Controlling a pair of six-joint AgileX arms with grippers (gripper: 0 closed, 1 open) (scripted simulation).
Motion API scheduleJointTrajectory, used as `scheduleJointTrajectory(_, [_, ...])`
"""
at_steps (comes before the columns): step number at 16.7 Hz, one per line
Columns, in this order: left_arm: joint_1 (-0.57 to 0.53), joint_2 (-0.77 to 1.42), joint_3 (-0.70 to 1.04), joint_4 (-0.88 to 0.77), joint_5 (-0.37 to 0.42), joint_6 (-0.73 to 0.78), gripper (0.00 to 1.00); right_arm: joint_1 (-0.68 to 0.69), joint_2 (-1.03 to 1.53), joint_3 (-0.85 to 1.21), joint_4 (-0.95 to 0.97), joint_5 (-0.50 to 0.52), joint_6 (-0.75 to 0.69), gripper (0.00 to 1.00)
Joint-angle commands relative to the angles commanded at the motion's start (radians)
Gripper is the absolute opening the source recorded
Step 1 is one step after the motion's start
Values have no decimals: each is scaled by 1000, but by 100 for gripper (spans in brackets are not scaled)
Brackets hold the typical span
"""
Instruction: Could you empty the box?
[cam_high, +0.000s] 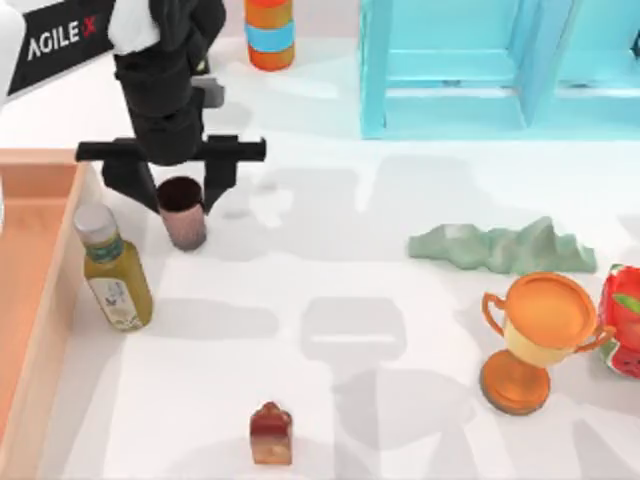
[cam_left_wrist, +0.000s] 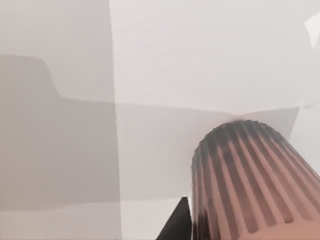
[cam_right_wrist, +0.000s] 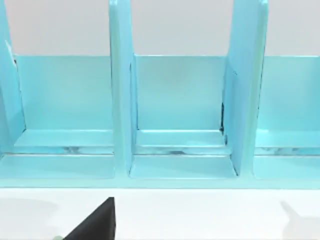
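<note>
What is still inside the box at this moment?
The box at the top view's left edge shows bare floor and nothing lying inside; the part beyond the edge is unseen. The bottle stands outside its wall, and the left gripper straddles a ribbed cup on the table.

The white table (cam_high: 330, 270) is carrying the orange-tan box (cam_high: 45, 300) along its left edge, with a yellow bottle (cam_high: 112, 268) standing just beside it. A ribbed brown cup (cam_high: 183, 212) is sitting nearby. A turquoise crate unit (cam_high: 500, 65) and a striped can (cam_high: 269, 32) are occupying the far edge. A green rock-like piece (cam_high: 495, 248), an orange trophy (cam_high: 535, 335) and a red object (cam_high: 625, 320) are resting toward the right edge, and a small reddish block (cam_high: 271, 435) is sitting at the near edge.
</note>
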Motion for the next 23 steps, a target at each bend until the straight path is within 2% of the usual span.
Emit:
scheduleJointTrajectory(2, [0,0,0,0,0,0,0,0,0,0,0,0,0,100])
scheduleJointTrajectory(15, [0,0,0,0,0,0,98,0,0,0,0,0,0,100])
scheduleJointTrajectory(23, [0,0,0,0,0,0,100,0,0,0,0,0,0,100])
